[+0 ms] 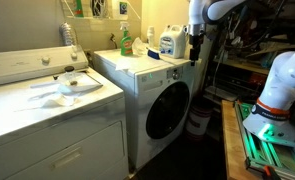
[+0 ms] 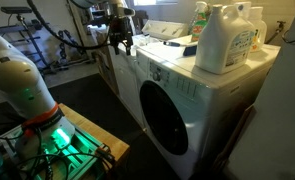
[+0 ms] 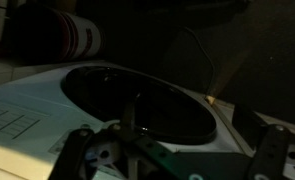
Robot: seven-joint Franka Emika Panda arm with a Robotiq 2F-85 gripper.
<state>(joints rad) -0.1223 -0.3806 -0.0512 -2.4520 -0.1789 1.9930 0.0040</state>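
My gripper (image 1: pixel 194 47) hangs from the arm just off the front corner of a white front-loading washer (image 1: pixel 157 75), about level with its top; it also shows in an exterior view (image 2: pixel 120 42). In the wrist view the two fingers stand wide apart with nothing between them (image 3: pixel 172 160). Below them is the washer's dark round door window (image 3: pixel 137 100), also seen in both exterior views (image 1: pixel 167 110) (image 2: pixel 168 125). The door is shut. The gripper touches nothing.
A white and blue detergent jug (image 1: pixel 170 42) (image 2: pixel 227 38) and a green bottle (image 1: pixel 125 40) stand on the washer top. A white dryer (image 1: pixel 47 120) beside it carries a white cloth and dish (image 1: pixel 72 85). The robot base (image 2: pixel 38 142) stands on a green-lit wooden platform (image 2: pixel 82 150).
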